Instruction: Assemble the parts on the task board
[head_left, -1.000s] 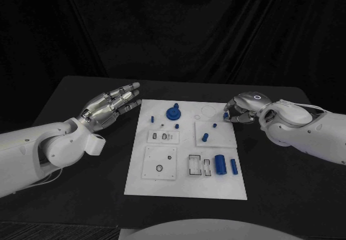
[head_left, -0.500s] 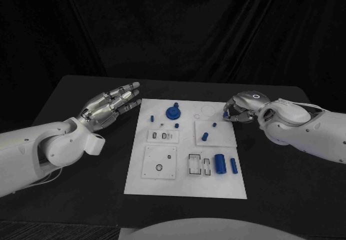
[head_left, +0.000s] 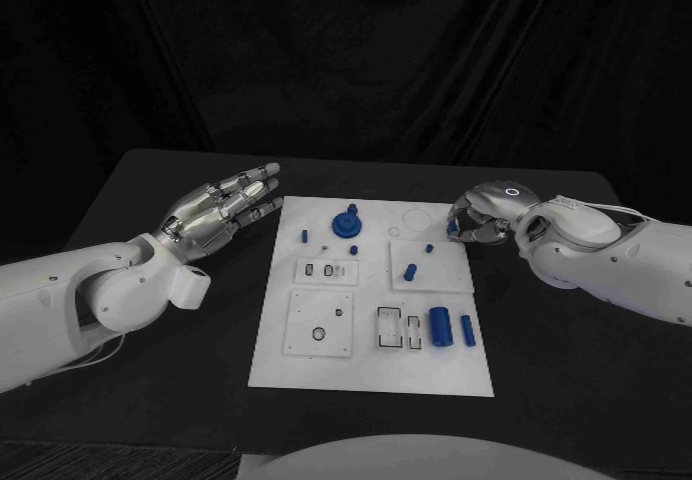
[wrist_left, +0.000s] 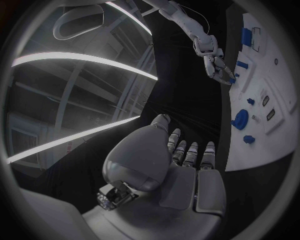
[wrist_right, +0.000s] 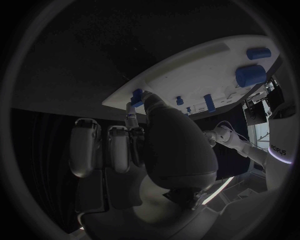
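The white task board (head_left: 274, 370) lies in the middle of the black table. On it are a round blue knob (head_left: 346, 225), small blue pegs (head_left: 410, 273) and two blue cylinders (head_left: 440, 326) near its right front. My right hand (head_left: 483, 215) hovers at the board's far right edge with its fingers curled in, pinching a small blue part (head_left: 453, 228) between thumb and fingertip. The right wrist view shows that part (wrist_right: 136, 96) at the fingertips, just off the board's edge (wrist_right: 187, 75). My left hand (head_left: 224, 210) is raised beside the board's far left corner, fingers spread and holding nothing.
Rectangular recessed plates (head_left: 320, 324) and slots (head_left: 391, 329) sit in the board's near half. Bare black table (head_left: 562, 370) surrounds the board on both sides and in front.
My right hand has stayed in place with the small blue part still pinched. The left hand has not moved.
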